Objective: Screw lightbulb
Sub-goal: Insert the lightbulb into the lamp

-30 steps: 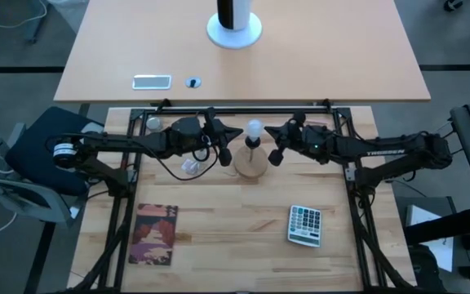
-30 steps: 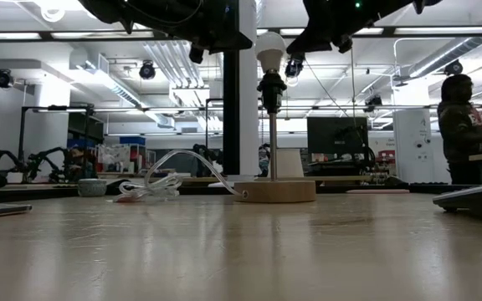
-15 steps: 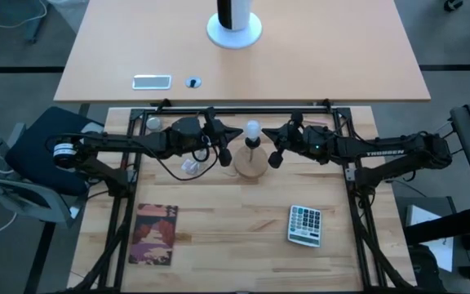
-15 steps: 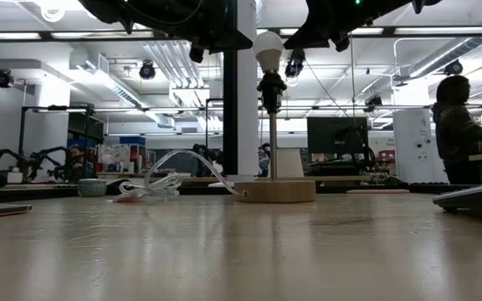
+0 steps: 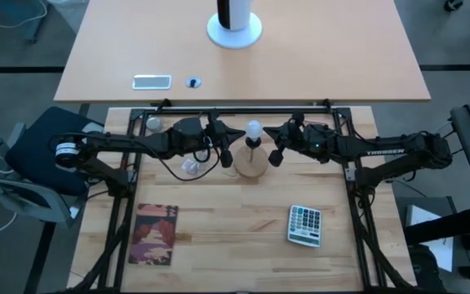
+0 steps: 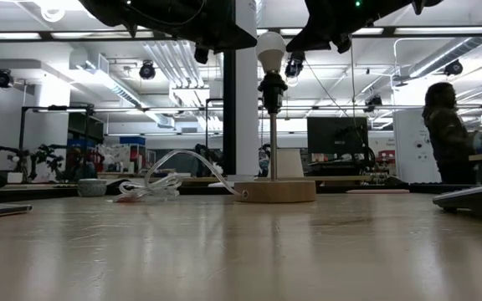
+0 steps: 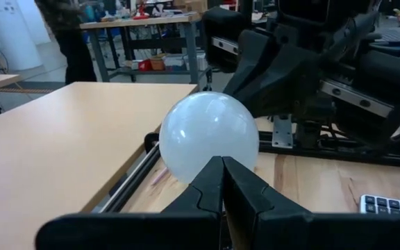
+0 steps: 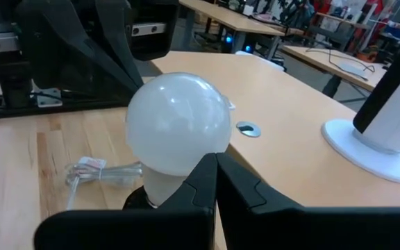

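Observation:
The frosted-white lightbulb (image 5: 254, 128) stands upright with its base in the black socket (image 6: 271, 84) of a thin lamp stand. The stand rises from a round wooden base (image 6: 276, 191) at the table's far middle. My left gripper (image 5: 240, 133) is shut and level, its tips just left of the bulb (image 7: 209, 135). My right gripper (image 5: 268, 131) is also shut and level, its tips just right of the bulb (image 8: 179, 125). Both point at the bulb's round head from opposite sides. My left gripper's shut fingertips (image 7: 222, 167) stand right at the bulb's lower front, coming level from the table's left; I cannot tell whether they touch it. My right gripper's shut fingertips (image 8: 216, 163) stand likewise at the bulb from the right; touch cannot be told.
A coiled clear cable lies left of the wooden base and a small grey ball (image 5: 152, 124) sits at the far left. A calculator (image 5: 305, 224) lies near right, a booklet (image 5: 154, 234) near left. A person (image 6: 443, 134) stands in the room behind.

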Motion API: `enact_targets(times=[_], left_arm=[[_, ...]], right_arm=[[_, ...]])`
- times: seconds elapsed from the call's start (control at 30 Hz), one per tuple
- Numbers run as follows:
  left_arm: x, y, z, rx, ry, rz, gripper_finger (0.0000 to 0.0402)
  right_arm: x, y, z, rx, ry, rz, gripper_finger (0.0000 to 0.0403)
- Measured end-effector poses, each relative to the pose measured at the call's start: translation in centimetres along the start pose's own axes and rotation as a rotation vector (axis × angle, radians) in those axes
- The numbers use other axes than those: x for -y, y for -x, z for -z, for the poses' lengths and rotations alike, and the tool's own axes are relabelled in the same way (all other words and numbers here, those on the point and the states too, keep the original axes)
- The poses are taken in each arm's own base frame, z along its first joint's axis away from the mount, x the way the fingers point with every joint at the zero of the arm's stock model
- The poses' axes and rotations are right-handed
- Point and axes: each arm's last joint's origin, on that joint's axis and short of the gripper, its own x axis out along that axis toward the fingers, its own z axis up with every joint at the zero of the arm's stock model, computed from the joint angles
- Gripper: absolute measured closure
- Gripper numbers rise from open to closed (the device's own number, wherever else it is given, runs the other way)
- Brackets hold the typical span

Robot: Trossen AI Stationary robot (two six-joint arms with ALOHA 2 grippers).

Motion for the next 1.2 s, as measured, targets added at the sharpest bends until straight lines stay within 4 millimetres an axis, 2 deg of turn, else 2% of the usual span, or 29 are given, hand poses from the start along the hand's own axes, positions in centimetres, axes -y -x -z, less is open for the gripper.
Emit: enact_targets(times=[0.37,0.53,0.7,0.93,1.07,1.2], left_arm=[[-0.1,0.0,0.0,-0.002,0.007,-0.009,0.0401],[-0.4,-0.1,0.1,-0.006,0.007,-0.069,0.0401],[-0.3,0.0,0.1,-0.013,0.006,-0.067,0.0401],[-0.4,1.1,-0.5,-0.042,0.013,-0.046,0.0401],[0.0,1.1,-0.6,-0.03,0.017,0.053,0.0401],[0.0,0.9,-0.5,-0.023,0.02,0.063,0.0401]], right_arm=[[-0.6,0.3,0.0,-0.003,0.014,-0.032,0.0403],[-1.2,0.5,-0.1,0.007,-0.001,-0.079,0.0403],[-1.0,0.8,-0.2,0.008,-0.014,-0.062,0.0403],[-0.5,1.5,-0.3,-0.006,-0.02,-0.036,0.0403],[-0.4,1.6,-0.3,-0.011,-0.018,-0.028,0.0403],[-0.2,1.5,-0.3,-0.016,-0.018,0.015,0.0403]])
